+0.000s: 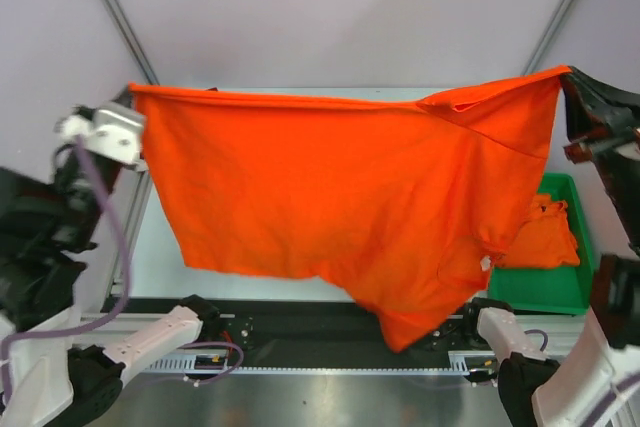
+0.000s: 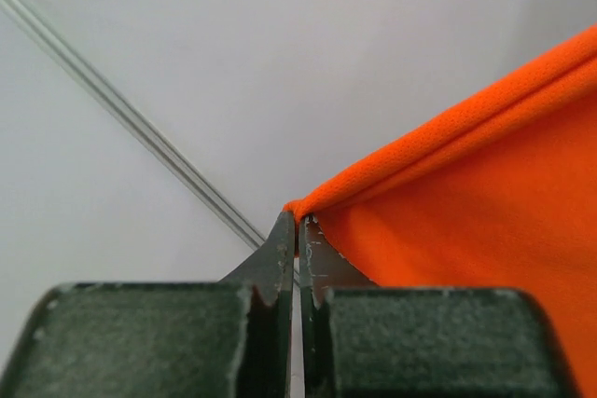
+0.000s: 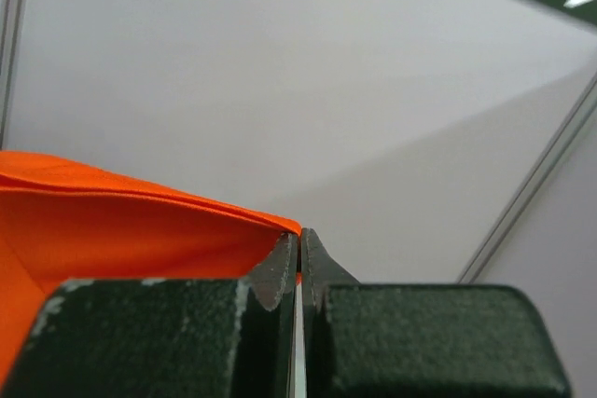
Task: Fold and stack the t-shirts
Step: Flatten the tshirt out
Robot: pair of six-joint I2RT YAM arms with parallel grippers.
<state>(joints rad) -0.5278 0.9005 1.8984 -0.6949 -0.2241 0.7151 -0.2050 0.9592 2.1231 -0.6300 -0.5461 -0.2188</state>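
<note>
Now left gripper (image 2: 298,223), right gripper (image 3: 298,238) pinch corners of bright orange cloth t-shirt (image 1: 330,197) beside green plastic bin (image 1: 555,292). Thin hold may slip, shirt falls.

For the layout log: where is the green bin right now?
Top view: the green bin sits on the right, beside the right arm's base, partly hidden behind the held-up orange t-shirt.

The orange t-shirt (image 1: 340,197) hides part of the green bin (image 1: 560,292); the orange cloth (image 1: 545,232) inside is perhaps more shirts.
</note>
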